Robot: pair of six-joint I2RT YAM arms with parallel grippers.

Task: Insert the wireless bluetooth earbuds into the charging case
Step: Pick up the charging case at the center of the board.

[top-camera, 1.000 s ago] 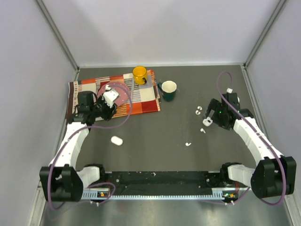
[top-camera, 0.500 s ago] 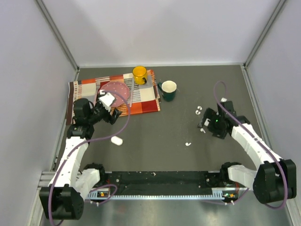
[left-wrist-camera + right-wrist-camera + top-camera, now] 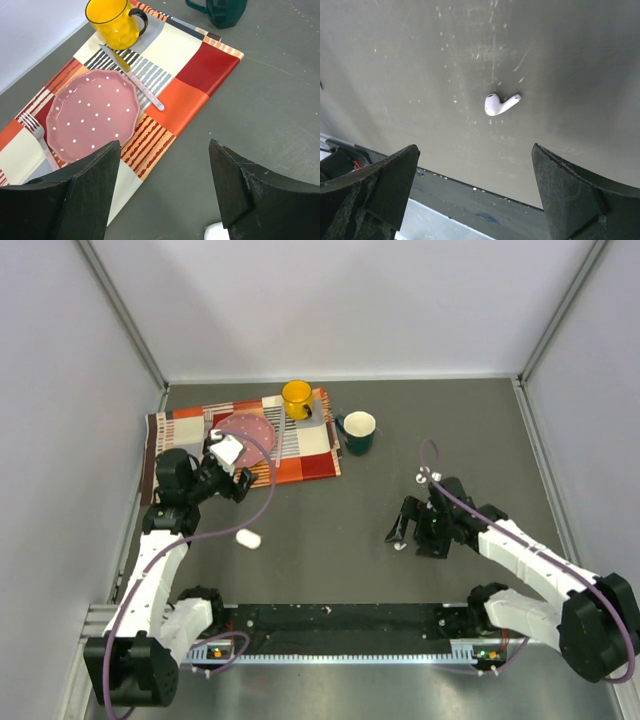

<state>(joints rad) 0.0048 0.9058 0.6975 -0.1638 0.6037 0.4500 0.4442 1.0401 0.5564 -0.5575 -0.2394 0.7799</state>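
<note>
Our right pincer [image 3: 475,150] spread wide, one white earbud [image 3: 500,104] on the desk [image 3: 420,60] just ahead of its gap, our left pincer [image 3: 165,145] spread, charging case [image 3: 216,233] close beside it

left gripper [image 3: 236,478] is hovering at the near edge of the checked placemat [image 3: 305,455], beside the pink plate [image 3: 250,428] | charging case [image 3: 248,538] is lying on the dark table [image 3: 330,560], near the left arm | right gripper [image 3: 402,528] is reaching toward centre, one earbud [image 3: 399,546] lying just beside its fingertips | yellow mug [image 3: 297,398] is sitting on the placemat, green mug [image 3: 358,430] standing just beside it
</note>
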